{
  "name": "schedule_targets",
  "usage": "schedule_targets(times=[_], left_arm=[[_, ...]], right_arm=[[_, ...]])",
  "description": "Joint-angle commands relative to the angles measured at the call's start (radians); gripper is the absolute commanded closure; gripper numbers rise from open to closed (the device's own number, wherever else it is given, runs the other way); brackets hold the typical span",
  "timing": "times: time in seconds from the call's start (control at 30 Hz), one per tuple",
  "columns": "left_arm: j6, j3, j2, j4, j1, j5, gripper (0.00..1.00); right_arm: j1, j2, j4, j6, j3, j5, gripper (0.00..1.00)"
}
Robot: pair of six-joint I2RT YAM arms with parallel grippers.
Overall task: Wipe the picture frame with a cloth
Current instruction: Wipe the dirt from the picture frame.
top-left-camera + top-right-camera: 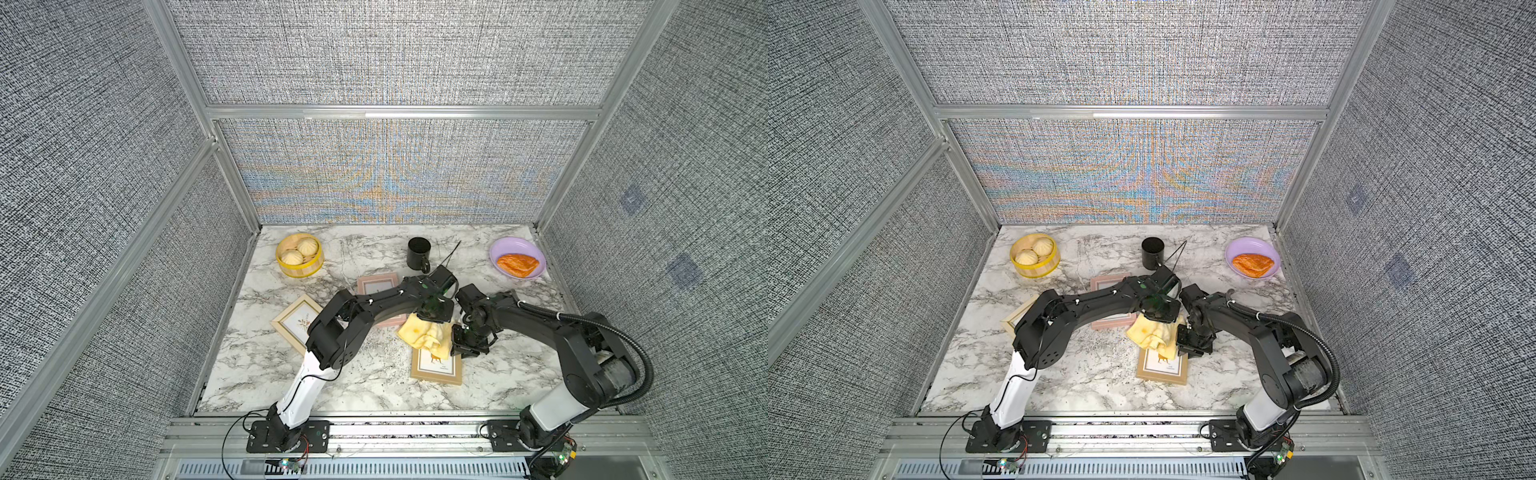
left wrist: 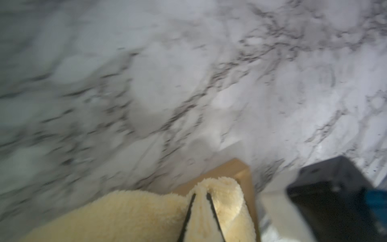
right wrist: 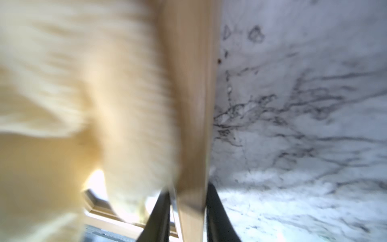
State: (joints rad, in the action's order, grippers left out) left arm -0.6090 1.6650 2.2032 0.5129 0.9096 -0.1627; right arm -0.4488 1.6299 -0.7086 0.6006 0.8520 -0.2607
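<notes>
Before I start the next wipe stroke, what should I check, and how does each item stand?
1. Grip of the left claw on the cloth: ok, shut on a fold.
2. Grip of the right claw on the wooden frame: ok, clamped across its side rail.
3. Cloth over the frame: ok, though it covers only the far end.
4. Frame lying flat on the table: cannot tell.
5. Room between the two wrists: not ok, they look very close.
6. Black mug clear of the stroke: ok, it stands well behind.
</notes>
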Motion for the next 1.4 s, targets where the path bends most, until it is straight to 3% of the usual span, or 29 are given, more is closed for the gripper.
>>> schedule_targets(times=[0.0,0.37,0.7,0.83,0.93,1.17,1.37], left_arm=[[0.026,-0.067,-0.014,0.162,-0.027,0.192,1.00],[0.033,-0.113,-0.043,0.143,0.031,0.054,1.00],[-0.030,-0.436,-0.282,0.176,0.056,0.011,1.00],[-0.043,-0.497,-0.315,0.144,0.074,-0.024,1.00],[-0.047,-0.473,-0.296,0.140,0.074,0.025,1.00],[-0.052,-0.263,-0.186,0.148,0.026,0.194,1.00],[-0.030,-0.136,-0.093,0.147,-0.015,0.196,1.00]], right_arm=[[-0.002,0.046,-0.036,0.023,-0.026,0.177,1.00],[-0.003,0.068,-0.043,0.020,-0.009,0.173,1.00],[-0.004,0.071,-0.033,0.027,-0.036,0.158,1.00],[-0.011,0.074,-0.028,0.027,-0.033,0.152,1.00],[-0.016,0.084,-0.029,0.029,-0.026,0.152,1.00],[-0.019,0.081,-0.035,0.036,-0.020,0.162,1.00],[-0.020,0.077,-0.037,0.036,-0.023,0.167,1.00]])
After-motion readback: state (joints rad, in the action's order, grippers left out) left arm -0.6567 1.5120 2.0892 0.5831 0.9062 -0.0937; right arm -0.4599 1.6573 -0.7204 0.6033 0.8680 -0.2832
